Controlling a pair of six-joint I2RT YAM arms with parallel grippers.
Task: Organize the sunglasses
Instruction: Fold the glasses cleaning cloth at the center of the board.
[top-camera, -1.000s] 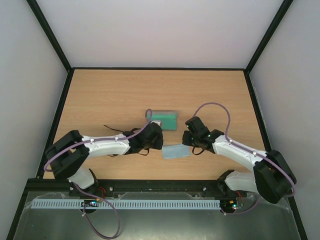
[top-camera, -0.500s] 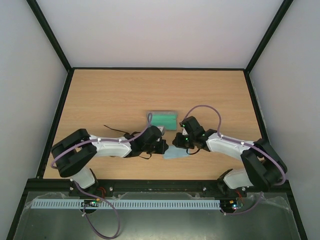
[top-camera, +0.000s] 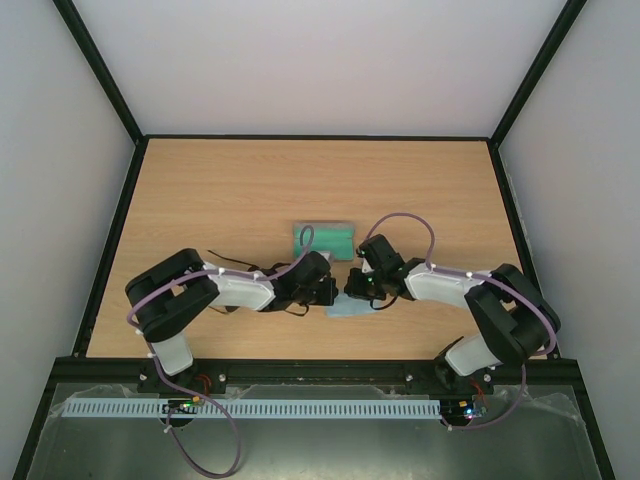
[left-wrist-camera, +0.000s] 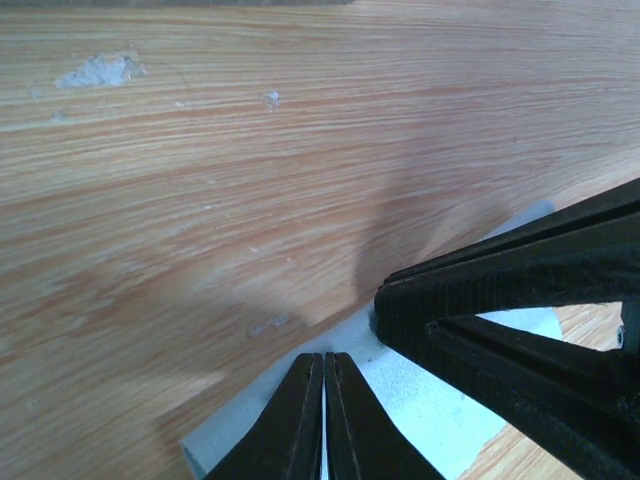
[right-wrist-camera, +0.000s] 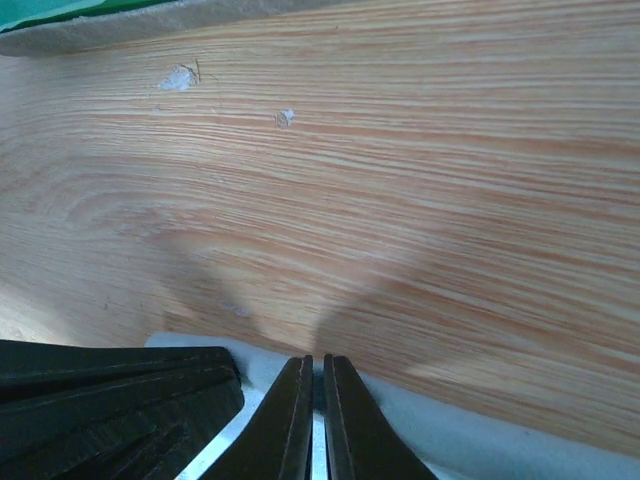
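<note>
The light blue cloth (top-camera: 350, 309) lies flat on the table in front of the open grey case (top-camera: 328, 239), which has a green lining. My left gripper (top-camera: 324, 291) and right gripper (top-camera: 356, 286) meet tip to tip over the cloth's far edge. In the left wrist view my gripper (left-wrist-camera: 324, 357) is shut with the cloth (left-wrist-camera: 420, 400) pinched at its edge. In the right wrist view my gripper (right-wrist-camera: 318, 360) is also shut on the cloth (right-wrist-camera: 480, 430). The sunglasses are mostly hidden under my left arm; only thin dark pieces (top-camera: 222, 257) show.
The case's grey rim (right-wrist-camera: 150, 25) sits just beyond the cloth in the right wrist view. A black frame (top-camera: 120, 230) borders the wooden table (top-camera: 220, 190) on the left, far and right sides.
Both grippers have drawn in towards each other over the cloth's far edge. The right gripper moved left onto the cloth, and both arms folded back towards their bases.
</note>
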